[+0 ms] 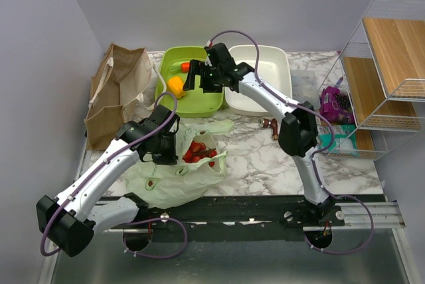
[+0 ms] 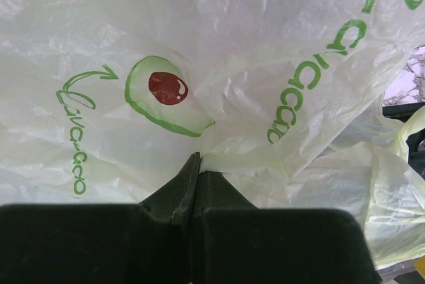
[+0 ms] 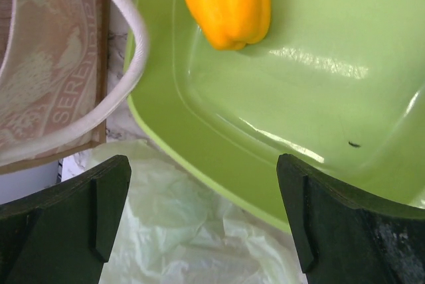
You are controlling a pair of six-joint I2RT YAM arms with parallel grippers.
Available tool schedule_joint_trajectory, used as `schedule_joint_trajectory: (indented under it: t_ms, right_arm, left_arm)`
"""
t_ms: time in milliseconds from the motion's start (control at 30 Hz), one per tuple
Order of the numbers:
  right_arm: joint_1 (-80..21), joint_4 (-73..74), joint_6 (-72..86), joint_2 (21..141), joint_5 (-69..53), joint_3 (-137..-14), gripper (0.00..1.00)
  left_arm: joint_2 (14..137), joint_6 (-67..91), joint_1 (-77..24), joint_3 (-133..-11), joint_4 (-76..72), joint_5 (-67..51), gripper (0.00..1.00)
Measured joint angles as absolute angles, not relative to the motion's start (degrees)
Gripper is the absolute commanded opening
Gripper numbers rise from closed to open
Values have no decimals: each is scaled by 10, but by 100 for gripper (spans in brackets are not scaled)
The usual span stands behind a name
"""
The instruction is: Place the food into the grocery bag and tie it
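Observation:
The pale-green grocery bag (image 1: 174, 181) with avocado prints lies on the table's near left, its mouth open. Red cherry tomatoes (image 1: 198, 152) sit inside it. My left gripper (image 1: 167, 146) is shut on a fold of the bag's plastic (image 2: 232, 45) at the mouth's left edge; the jaws meet on the film (image 2: 195, 162). The yellow bell pepper (image 1: 176, 86) lies in the green bin (image 1: 199, 103) and also shows in the right wrist view (image 3: 229, 2). My right gripper (image 1: 191, 75) is open and empty above the bin's near rim (image 3: 201, 161), short of the pepper. No cabbage shows.
A brown paper bag (image 1: 116, 95) stands left of the green bin. A white bin (image 1: 269, 91) is to its right. A small red-orange item (image 1: 185, 66) lies at the green bin's back. A wire shelf (image 1: 385, 78) and a purple packet (image 1: 335, 103) stand at far right.

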State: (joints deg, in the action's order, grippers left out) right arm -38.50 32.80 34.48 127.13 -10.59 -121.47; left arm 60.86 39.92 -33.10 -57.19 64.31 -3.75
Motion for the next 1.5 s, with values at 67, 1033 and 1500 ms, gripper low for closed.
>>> schedule_joint_trajectory:
  t_ms: [67, 1033, 1500]
  right_arm:
    - [-381, 321, 345, 1298, -115, -1230, 100]
    - [-375, 20, 336, 1471, -123, -1266, 100]
    - [-421, -62, 176, 1507, -47, -1292, 100]
  left_arm:
    - [609, 400, -331, -572, 649, -37, 0]
    - [604, 414, -331, -586, 695, -19, 0]
    - [617, 409, -331, -594, 696, -19, 0]
